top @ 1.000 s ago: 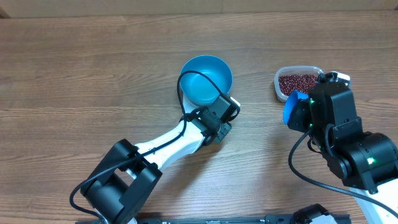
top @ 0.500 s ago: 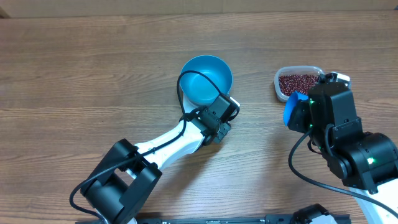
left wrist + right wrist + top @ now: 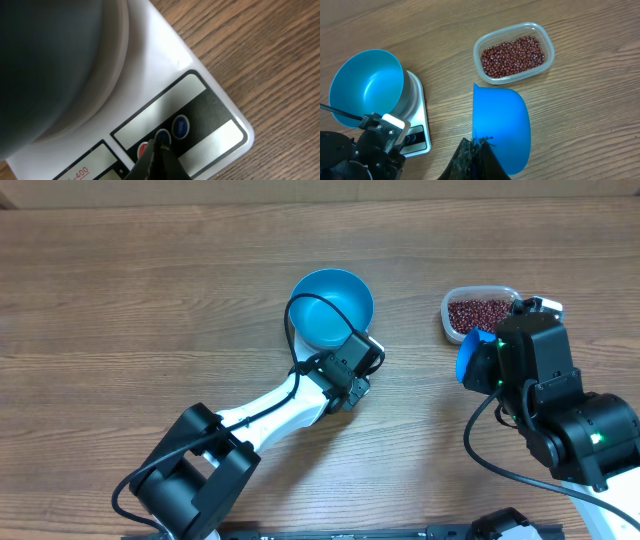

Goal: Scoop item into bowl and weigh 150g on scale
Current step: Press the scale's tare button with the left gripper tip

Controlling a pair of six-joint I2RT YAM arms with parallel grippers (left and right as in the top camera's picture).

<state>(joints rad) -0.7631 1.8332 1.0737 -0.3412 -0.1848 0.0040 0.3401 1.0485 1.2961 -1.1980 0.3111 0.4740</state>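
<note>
Left jaws closed and empty, tips touching a blue button (image 3: 163, 135) of the scale (image 3: 155, 65) under the bowl (image 3: 332, 308). Right jaws clamp the scoop (image 3: 501, 127) beside the tub (image 3: 547, 42) of beans (image 3: 512, 56) on the counter (image 3: 120, 300)

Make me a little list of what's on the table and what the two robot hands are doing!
bowl: blue, empty, sitting on the scale
scale: white, on the wooden table
beans: red-brown, in the clear tub, none in the bowl
left gripper: shut, tips at a blue button on the scale
right gripper: shut on the blue scoop, near the tub
</note>
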